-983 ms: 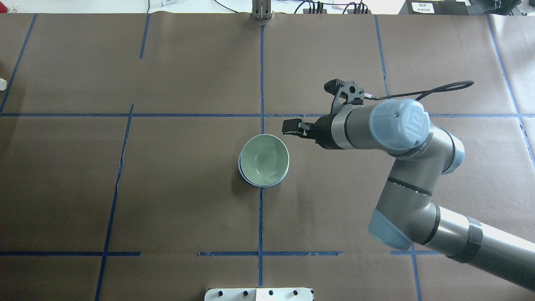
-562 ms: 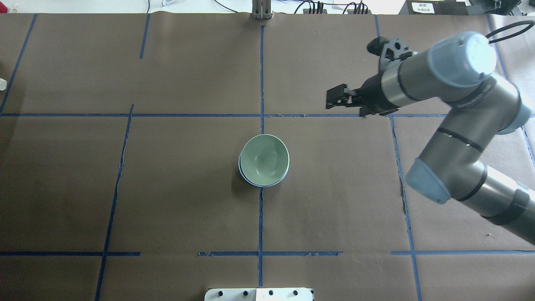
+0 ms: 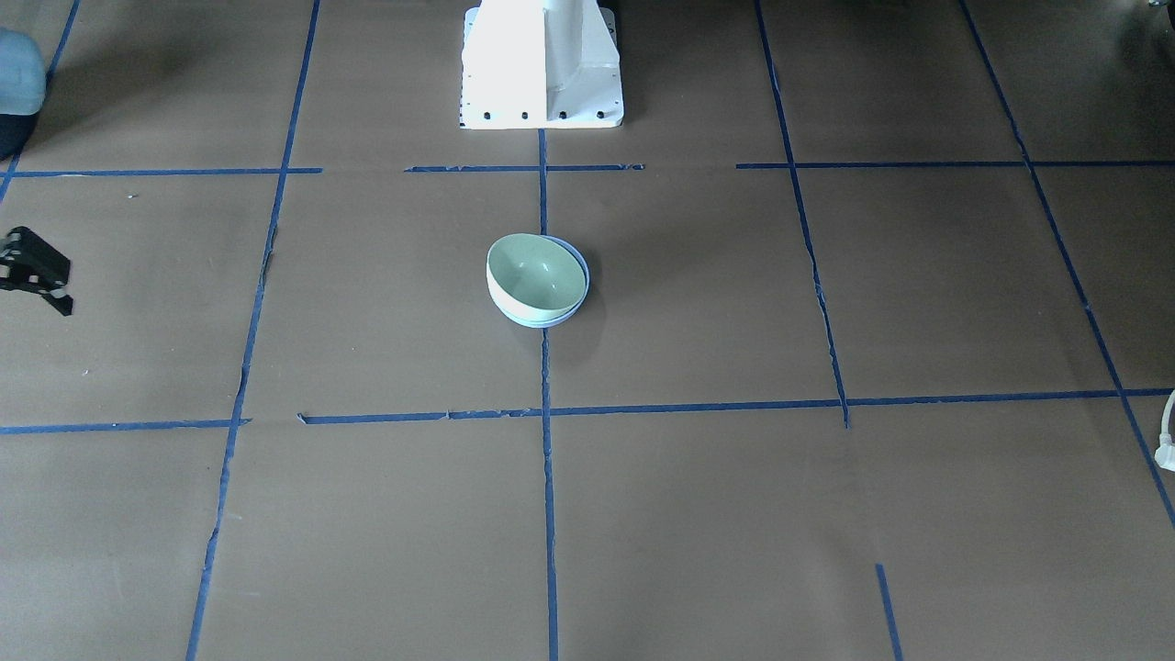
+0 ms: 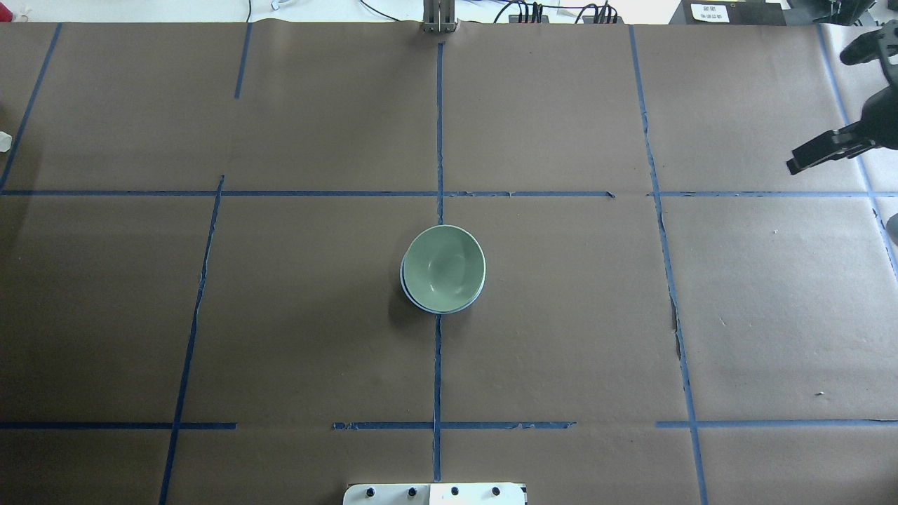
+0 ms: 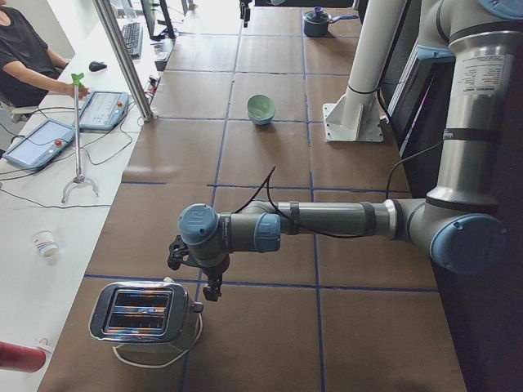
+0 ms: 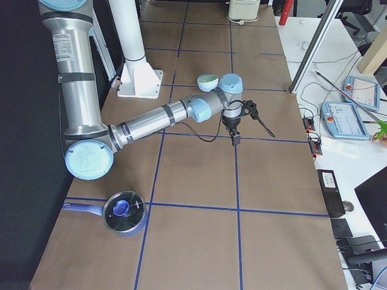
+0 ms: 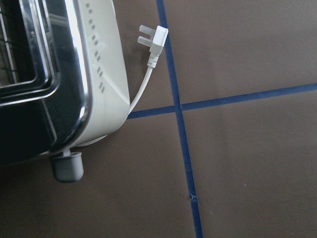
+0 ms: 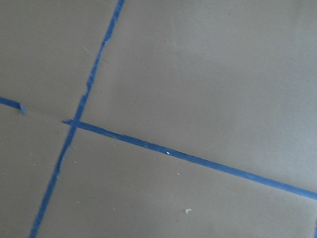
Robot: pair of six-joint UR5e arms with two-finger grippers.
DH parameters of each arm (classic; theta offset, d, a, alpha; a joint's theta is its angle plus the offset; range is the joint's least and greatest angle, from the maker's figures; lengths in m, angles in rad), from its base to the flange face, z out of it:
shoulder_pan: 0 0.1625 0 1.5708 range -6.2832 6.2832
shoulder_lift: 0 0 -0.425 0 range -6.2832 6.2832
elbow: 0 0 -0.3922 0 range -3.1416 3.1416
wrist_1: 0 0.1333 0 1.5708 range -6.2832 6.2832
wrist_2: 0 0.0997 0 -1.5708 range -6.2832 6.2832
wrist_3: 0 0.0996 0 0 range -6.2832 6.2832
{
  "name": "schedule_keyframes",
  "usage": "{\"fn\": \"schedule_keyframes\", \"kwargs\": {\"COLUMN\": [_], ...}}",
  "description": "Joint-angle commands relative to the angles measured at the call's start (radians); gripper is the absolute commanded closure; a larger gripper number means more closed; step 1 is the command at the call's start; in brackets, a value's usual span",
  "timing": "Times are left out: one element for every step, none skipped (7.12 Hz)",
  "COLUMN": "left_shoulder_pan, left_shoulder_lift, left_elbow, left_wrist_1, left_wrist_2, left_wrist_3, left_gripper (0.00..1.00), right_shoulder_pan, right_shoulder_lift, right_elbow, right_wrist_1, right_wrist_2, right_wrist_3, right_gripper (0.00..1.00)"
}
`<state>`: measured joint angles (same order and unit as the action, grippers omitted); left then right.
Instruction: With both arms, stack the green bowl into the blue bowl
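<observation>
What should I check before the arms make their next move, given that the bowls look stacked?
1. The green bowl sits inside the blue bowl: ok.
2. The stack stands upright: ok.
3. The right hand is away from the bowls: ok.
4. The right hand holds nothing: ok.
5. The left hand is away from the bowls, by the toaster: ok.
6. The left hand is open: cannot tell.

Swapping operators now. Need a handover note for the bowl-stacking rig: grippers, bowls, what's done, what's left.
Left gripper: above the table's left end by the toaster, nothing seen in it; cannot tell if open or shut.
Right gripper: near the table's right edge, far from the bowls, holding nothing; jaw state unclear.
Bowls: green bowl sits nested upright in the blue bowl at table centre.
Done: the stack looks complete.
Left: probably only parking both arms.
</observation>
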<state>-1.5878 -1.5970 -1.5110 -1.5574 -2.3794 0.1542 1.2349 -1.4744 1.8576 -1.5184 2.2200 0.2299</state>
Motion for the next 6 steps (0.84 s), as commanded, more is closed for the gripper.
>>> {"fn": "schedule_keyframes", "kwargs": {"left_shoulder_pan": [-0.012,-0.014,-0.014,-0.014,-0.015,-0.014], "left_shoulder_lift": [0.018,0.018,0.018,0.022,0.029,0.031], "left_elbow": [0.003,0.003,0.005,0.006,0.005,0.003], "left_wrist_1": [0.0,0.0,0.0,0.0,-0.001,-0.001], "left_wrist_2": [-0.008,-0.006,-0.004,-0.001,0.005,0.005], "left_wrist_3": [-0.001,-0.001,-0.001,-0.002,-0.001,-0.001], "left_gripper": [0.0,0.0,0.0,0.0,0.0,0.0], "right_shoulder_pan": [0.133,0.149,0.149,0.153,0.205,0.253], "right_shoulder_lift": [-0.067,-0.092,-0.101,-0.099,-0.102,-0.125], "right_elbow": [-0.008,-0.038,-0.035,-0.076,-0.153,-0.21], "right_wrist_1": [-0.095,-0.088,-0.082,-0.079,-0.075,-0.053], "right_wrist_2": [0.108,0.162,0.174,0.161,0.161,0.164], "right_wrist_3": [-0.142,-0.13,-0.132,-0.144,-0.144,-0.149], "right_gripper": [0.0,0.0,0.0,0.0,0.0,0.0]}}
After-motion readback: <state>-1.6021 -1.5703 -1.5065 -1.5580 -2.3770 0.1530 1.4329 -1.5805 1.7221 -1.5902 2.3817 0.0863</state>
